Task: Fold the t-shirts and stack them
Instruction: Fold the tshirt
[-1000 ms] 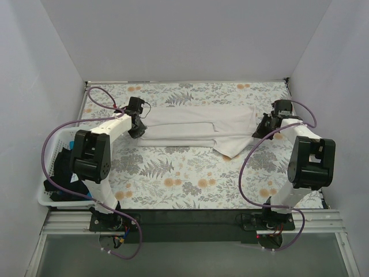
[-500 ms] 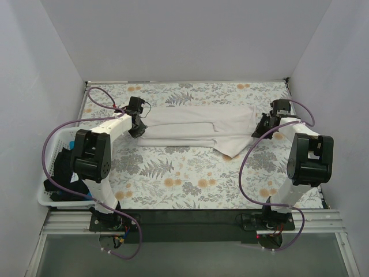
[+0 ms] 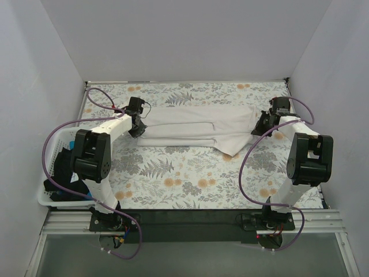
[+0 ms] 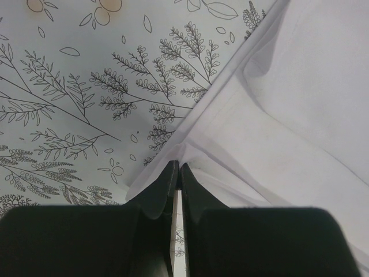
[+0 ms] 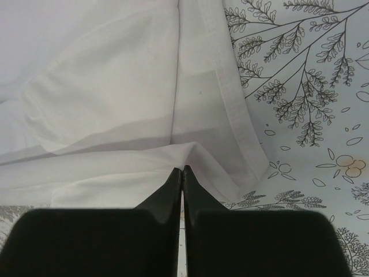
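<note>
The white t-shirt (image 3: 199,128) lies spread across the far middle of the floral tablecloth, partly folded lengthwise, with a flap hanging toward the front right. My left gripper (image 3: 138,123) is shut on its left edge; in the left wrist view (image 4: 177,166) the cloth (image 4: 288,104) bunches at the fingertips. My right gripper (image 3: 260,124) is shut on its right edge; in the right wrist view (image 5: 183,169) the cloth (image 5: 104,98) peaks up between the tips. Black and blue shirts (image 3: 62,167) lie in the basket at the left.
A white slotted plastic basket (image 3: 46,193) stands at the near left beside the left arm. The floral tablecloth (image 3: 190,179) covers the table. Grey walls close in the back and sides. Purple cables loop from both arms.
My right gripper has shifted slightly toward the far side with the shirt's edges held. The shirt's near fold has drawn up a little.
</note>
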Robot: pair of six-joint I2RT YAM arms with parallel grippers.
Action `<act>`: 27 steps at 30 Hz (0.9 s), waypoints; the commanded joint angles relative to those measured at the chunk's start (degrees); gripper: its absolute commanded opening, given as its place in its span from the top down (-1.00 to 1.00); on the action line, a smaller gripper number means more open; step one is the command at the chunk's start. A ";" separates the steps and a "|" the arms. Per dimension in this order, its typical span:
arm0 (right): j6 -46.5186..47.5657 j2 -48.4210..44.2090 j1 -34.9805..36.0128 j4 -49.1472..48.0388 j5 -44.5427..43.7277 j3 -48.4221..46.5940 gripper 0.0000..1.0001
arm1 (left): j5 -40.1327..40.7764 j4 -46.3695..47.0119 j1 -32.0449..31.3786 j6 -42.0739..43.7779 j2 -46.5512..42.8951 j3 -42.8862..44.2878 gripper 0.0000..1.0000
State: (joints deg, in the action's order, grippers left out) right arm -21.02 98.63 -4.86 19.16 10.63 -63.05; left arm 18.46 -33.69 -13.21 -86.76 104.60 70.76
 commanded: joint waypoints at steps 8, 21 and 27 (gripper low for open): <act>0.89 0.94 0.91 -1.67 0.00 -4.63 0.95 | 2.20 1.44 0.64 -1.13 -0.71 -1.50 1.00; 2.47 4.99 1.87 -1.67 -2.63 -6.83 0.93 | 3.34 1.26 0.64 -1.22 -0.71 -1.77 1.00; 4.05 5.79 1.87 -1.58 -3.08 -8.32 0.72 | 3.08 1.09 0.73 -0.78 -0.88 -0.72 0.94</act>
State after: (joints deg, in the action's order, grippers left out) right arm -18.85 104.44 -2.98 18.98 8.93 -68.40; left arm 19.07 -32.75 -13.17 -87.42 104.60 69.67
